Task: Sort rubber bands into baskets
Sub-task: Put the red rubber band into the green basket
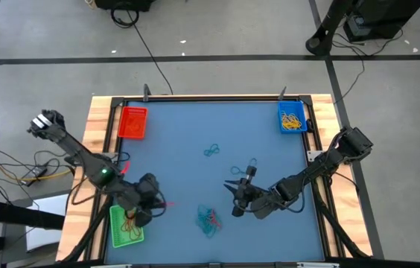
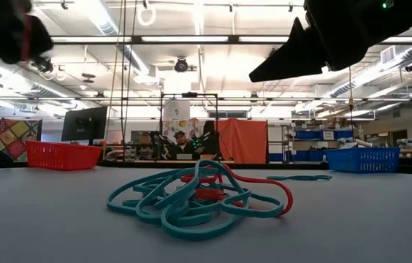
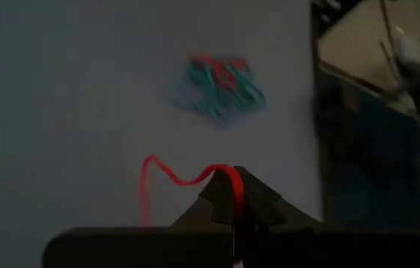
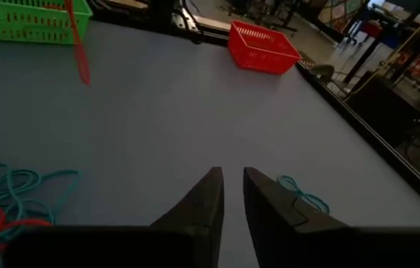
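Left tool (image 3: 234, 212) clenched on red band (image 3: 158, 179) dangling vertically; right tool (image 4: 232, 195) slightly parted, empty

My fingers (image 3: 234, 199) pinched a red rubber band (image 3: 167, 177); a teal-and-red tangle (image 3: 221, 83) lay near the counter (image 3: 68, 97) edge.

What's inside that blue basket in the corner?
The blue basket holds a heap of yellow rubber bands. Anything lying beneath that heap is covered, and the low view shows only the basket's wall.
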You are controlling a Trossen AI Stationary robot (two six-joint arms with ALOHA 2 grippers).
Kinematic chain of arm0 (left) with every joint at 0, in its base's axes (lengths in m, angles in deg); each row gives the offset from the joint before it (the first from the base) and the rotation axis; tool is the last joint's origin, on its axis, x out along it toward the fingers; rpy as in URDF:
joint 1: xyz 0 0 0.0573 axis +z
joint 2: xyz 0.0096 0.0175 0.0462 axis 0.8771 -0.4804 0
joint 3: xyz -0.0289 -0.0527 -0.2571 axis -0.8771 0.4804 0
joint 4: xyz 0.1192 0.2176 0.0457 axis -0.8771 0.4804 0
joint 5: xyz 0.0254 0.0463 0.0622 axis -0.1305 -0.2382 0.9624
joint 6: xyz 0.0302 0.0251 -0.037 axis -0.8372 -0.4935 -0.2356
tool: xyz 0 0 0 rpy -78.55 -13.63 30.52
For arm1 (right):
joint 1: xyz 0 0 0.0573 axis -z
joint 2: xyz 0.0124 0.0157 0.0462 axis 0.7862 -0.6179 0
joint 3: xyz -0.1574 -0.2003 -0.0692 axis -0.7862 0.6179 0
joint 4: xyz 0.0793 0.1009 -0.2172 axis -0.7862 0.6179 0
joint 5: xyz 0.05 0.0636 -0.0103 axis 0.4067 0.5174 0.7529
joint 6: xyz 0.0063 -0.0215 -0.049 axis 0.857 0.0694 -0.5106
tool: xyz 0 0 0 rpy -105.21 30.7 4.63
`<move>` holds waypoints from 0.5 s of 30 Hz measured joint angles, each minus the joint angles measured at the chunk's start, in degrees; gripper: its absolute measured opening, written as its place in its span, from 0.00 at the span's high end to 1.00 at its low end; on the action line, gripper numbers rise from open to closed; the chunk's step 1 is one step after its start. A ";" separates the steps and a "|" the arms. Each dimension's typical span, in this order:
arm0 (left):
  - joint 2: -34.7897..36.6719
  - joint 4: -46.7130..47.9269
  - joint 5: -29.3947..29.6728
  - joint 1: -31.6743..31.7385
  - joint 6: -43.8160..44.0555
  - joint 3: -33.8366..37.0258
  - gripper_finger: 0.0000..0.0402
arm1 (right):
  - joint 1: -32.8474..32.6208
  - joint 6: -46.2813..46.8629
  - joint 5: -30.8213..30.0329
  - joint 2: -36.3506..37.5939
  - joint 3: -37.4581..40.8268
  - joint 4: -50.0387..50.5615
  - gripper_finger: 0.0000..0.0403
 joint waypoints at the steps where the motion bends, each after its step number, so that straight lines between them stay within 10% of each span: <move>1: 0.70 0.74 -1.03 -0.58 0.87 0.00 1.00 | 0.00 0.02 0.00 0.00 0.00 -0.02 0.83; 15: 3.68 12.91 -22.77 -4.43 17.41 -0.02 1.00 | 0.52 1.72 2.72 0.00 0.00 -0.02 0.84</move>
